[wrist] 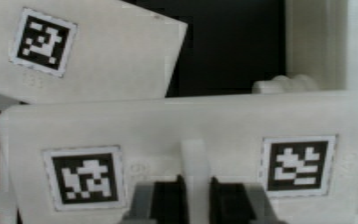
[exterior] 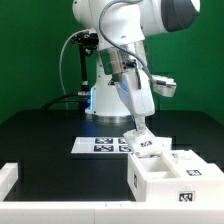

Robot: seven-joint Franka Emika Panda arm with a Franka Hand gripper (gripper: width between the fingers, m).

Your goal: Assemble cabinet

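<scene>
Claw closed at the far corner of the cabinet

The gripper stood low over the black table, with its fingers nearly together and pinching a thin white rib on a tagged white panel. In the exterior view this panel was tilted at the far corner of the cabinet. The cabinet lay open upward at that view's lower right, just beside the marker board. I could not tell if the panel touched the cabinet.
</scene>
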